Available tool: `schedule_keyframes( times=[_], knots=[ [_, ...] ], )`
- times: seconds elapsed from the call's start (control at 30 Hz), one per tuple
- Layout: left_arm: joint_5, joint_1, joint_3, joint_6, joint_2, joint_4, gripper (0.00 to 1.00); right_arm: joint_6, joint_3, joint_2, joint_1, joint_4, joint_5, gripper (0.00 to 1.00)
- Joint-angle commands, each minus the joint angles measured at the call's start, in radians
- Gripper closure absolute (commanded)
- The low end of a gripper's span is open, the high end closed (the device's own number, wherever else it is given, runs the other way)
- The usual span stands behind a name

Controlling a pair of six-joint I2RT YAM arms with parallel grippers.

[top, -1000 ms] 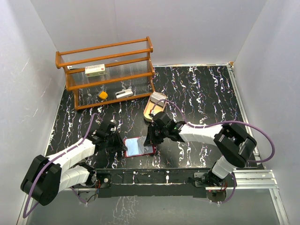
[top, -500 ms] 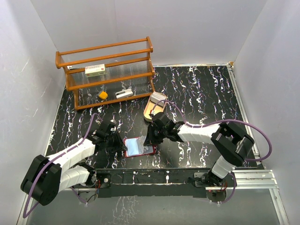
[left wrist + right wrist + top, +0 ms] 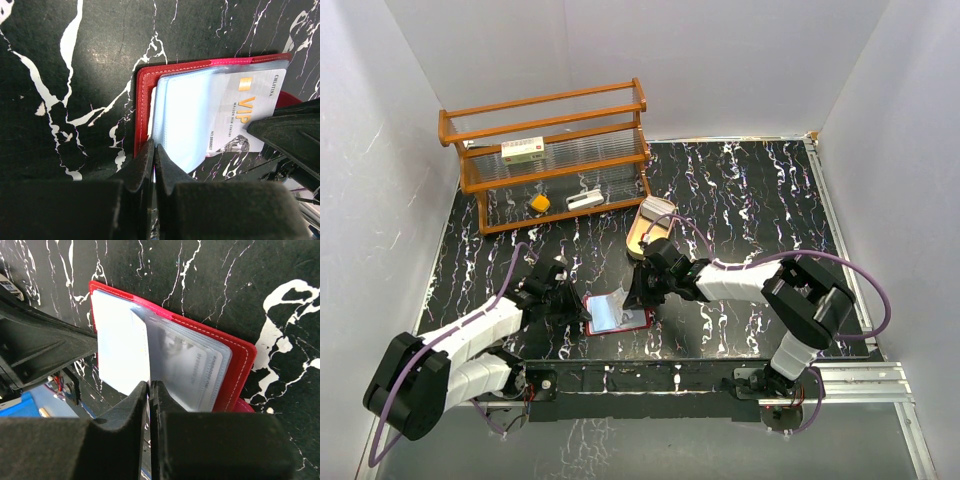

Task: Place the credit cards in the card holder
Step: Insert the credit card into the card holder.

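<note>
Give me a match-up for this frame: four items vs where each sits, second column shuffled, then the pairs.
Items
1. card holder
2. white box
3. tan tray
4. credit card

Places
A. up on a shelf of the wooden rack
B. on the table, at the rack's right end
C. lying open near the table's front edge
D. tucked partly under a clear sleeve

Pairs: 1-C, 2-A, 3-B, 4-D

right hand [image 3: 149, 386] shifted left, over card holder [image 3: 617, 312]
</note>
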Motion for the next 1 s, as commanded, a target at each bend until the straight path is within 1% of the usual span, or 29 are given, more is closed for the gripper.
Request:
schedule_keyframes(
  times=[0.0, 0.1, 0.2, 0.4, 0.57, 0.7, 0.77, 0.9, 0.97],
  knots=[
    [0.02, -0.003, -0.027, -0.012, -0.025, -0.014, 1.0, 0.055, -0.005, 0.012, 0.007, 0.067, 0.008, 0.95],
    [0.029, -0.004, -0.034, -0.017, -0.03, -0.004, 1.0, 0.072, -0.01, 0.019, 0.01, 0.083, 0.002, 0.92],
    [0.034, -0.003, -0.042, -0.021, -0.029, 0.002, 1.0, 0.083, -0.012, 0.021, 0.014, 0.086, 0.013, 0.84],
    [0.033, -0.004, -0.048, -0.022, -0.047, -0.001, 1.0, 0.095, -0.019, 0.015, 0.02, 0.084, 0.026, 0.83],
    [0.032, -0.003, -0.049, -0.02, -0.045, 0.0, 1.0, 0.067, 0.0, 0.014, 0.032, 0.038, 0.042, 0.73],
    [0.033, -0.004, -0.049, -0.019, -0.048, -0.001, 1.0, 0.016, 0.015, -0.022, 0.032, -0.016, 0.098, 0.6],
    [0.035, -0.003, -0.053, -0.016, -0.053, 0.004, 1.0, 0.013, 0.015, -0.035, 0.032, -0.026, 0.116, 0.55],
    [0.037, -0.003, -0.052, -0.016, -0.057, 0.005, 1.0, 0.014, 0.027, -0.031, 0.032, -0.047, 0.12, 0.53],
    [0.037, -0.004, -0.052, -0.017, -0.058, 0.007, 1.0, -0.021, 0.03, -0.027, 0.032, -0.046, 0.121, 0.52]
  ],
)
